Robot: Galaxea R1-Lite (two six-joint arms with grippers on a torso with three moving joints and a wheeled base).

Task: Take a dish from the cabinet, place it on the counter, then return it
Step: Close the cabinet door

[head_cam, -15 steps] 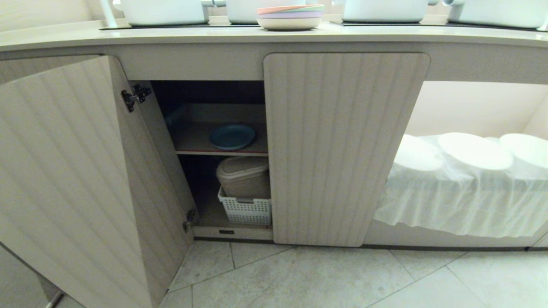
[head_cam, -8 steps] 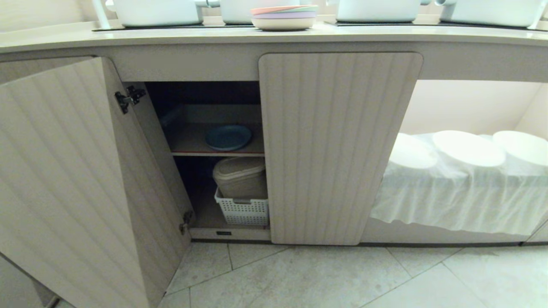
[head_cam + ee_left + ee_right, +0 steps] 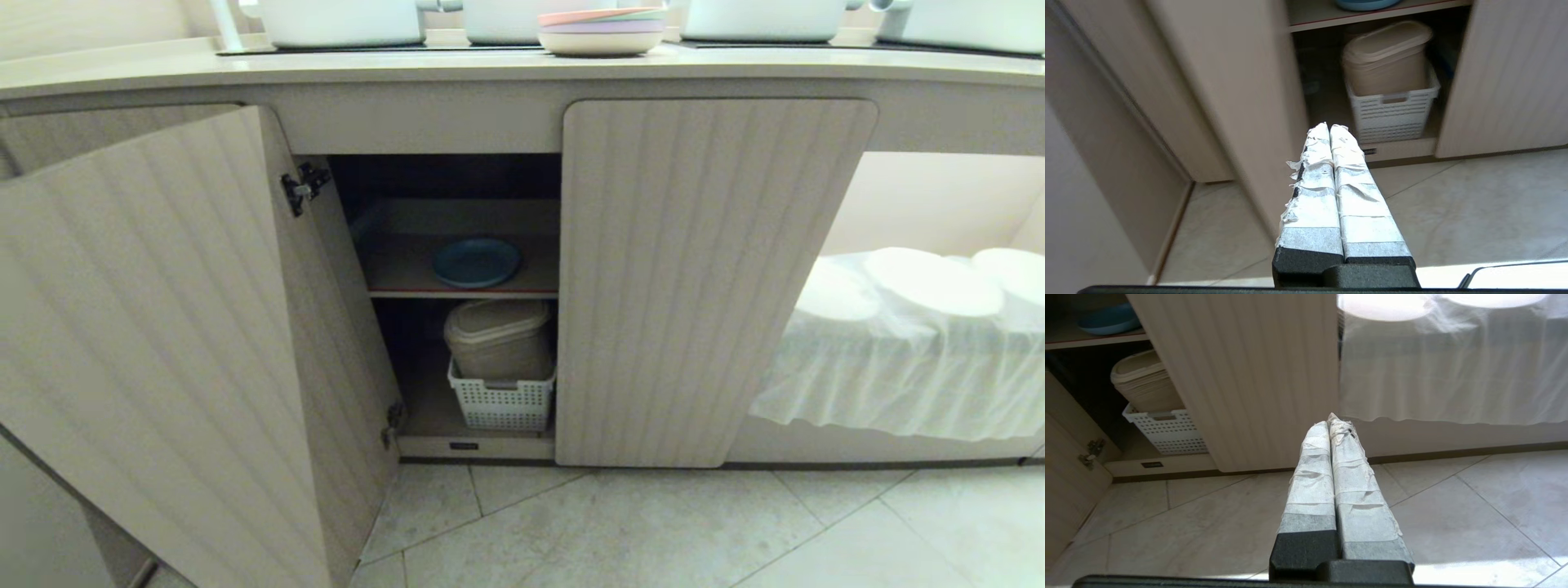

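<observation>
The light blue dish (image 3: 476,263) lies flat on the upper shelf of the cabinet (image 3: 710,278), just behind the shelf's red-taped front edge; its rim also shows in the left wrist view (image 3: 1363,4) and right wrist view (image 3: 1108,319). The cabinet's left door (image 3: 163,343) stands wide open, the right door is closed. The counter (image 3: 408,69) runs across the top. My left gripper (image 3: 1329,126) is shut and empty, low over the floor before the opening. My right gripper (image 3: 1332,421) is shut and empty, facing the closed door. Neither arm appears in the head view.
A beige lidded bin (image 3: 500,335) stands in a white perforated basket (image 3: 502,400) on the cabinet floor under the shelf. A pink-topped stack of pastel plates (image 3: 602,31) and white pots (image 3: 343,20) sit on the counter. A white cloth-covered shelf (image 3: 906,359) lies to the right.
The whole head view has shifted: the cabinet first slid slightly left in the picture, then further right, so the camera moved. The dish, doors and basket keep their places.
</observation>
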